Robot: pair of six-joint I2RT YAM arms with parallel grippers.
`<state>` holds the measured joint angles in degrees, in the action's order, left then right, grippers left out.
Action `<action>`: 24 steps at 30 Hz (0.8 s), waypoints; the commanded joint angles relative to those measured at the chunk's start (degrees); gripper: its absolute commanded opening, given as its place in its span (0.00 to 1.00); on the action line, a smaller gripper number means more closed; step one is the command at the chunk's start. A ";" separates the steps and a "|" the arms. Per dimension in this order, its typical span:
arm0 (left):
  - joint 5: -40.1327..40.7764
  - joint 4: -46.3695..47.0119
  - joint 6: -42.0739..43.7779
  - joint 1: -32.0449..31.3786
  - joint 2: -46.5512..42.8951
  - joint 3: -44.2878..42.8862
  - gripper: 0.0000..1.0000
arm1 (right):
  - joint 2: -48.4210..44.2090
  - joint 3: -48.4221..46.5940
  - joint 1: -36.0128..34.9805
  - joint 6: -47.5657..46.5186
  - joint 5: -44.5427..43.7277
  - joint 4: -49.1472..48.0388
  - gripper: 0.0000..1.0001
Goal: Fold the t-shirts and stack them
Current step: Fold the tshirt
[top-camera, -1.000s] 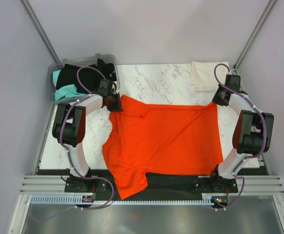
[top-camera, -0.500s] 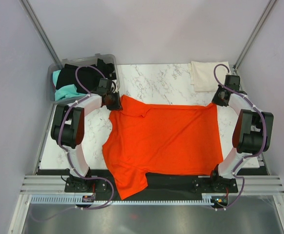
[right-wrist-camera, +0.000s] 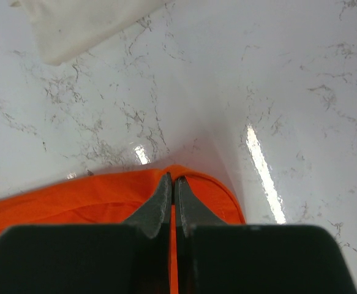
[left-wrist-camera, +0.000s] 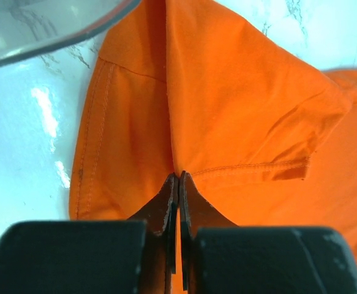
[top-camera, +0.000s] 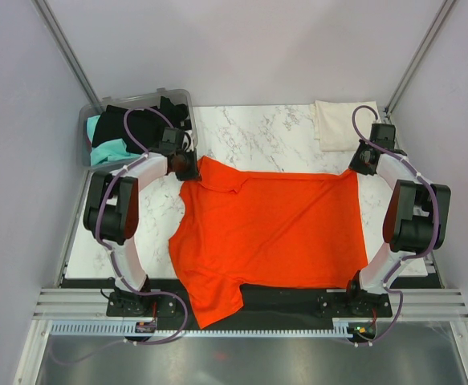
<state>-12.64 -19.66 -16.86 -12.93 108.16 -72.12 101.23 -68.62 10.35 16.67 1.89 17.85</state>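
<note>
The orange-red t-shirt (top-camera: 270, 233) is lying spread over the middle of the worktop (top-camera: 258, 132), its hem pointing toward the worktop's right side and one sleeve drooping over the worktop's near edge. Both arms are gripping the shirt's long edge on the worktop's far side. The left fingers (left-wrist-camera: 163, 205) are pressing together on a raised ridge of orange cloth by the stitched sleeve seam, and the right fingers (right-wrist-camera: 160, 205) are pinching the hem corner, where the fabric is bunching up slightly off the marble. Judging from this paired hold, the first lengthwise fold of this shirt is being set up and has not yet begun. The next move is likely calling for both arms to lift together and carry that edge toward the worktop's near side, keeping the cloth taut between them so it is not sagging or twisting. The loose sleeve at the worktop's near edge will probably be needing tucking afterwards. The cream-white t-shirt (top-camera: 336, 124) is resting folded at the worktop's far right corner, apparently starting the stack. The black t-shirt (top-camera: 141, 128) and the teal t-shirt (top-camera: 105, 148) are waiting crumpled in the clear bin (top-camera: 137, 98) on the worktop's far left corner. No brand, label or readable writing is showing on any shirt, the bin or the arms.
</note>
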 commanded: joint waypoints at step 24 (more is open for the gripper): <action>-12.31 -16.37 -10.82 0.89 -37.84 13.48 0.02 | -11.83 3.31 -0.07 4.08 -5.40 10.80 0.00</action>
<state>-22.61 -34.28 -25.69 -12.45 73.58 -60.23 94.02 -66.57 10.35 20.21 -0.82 25.41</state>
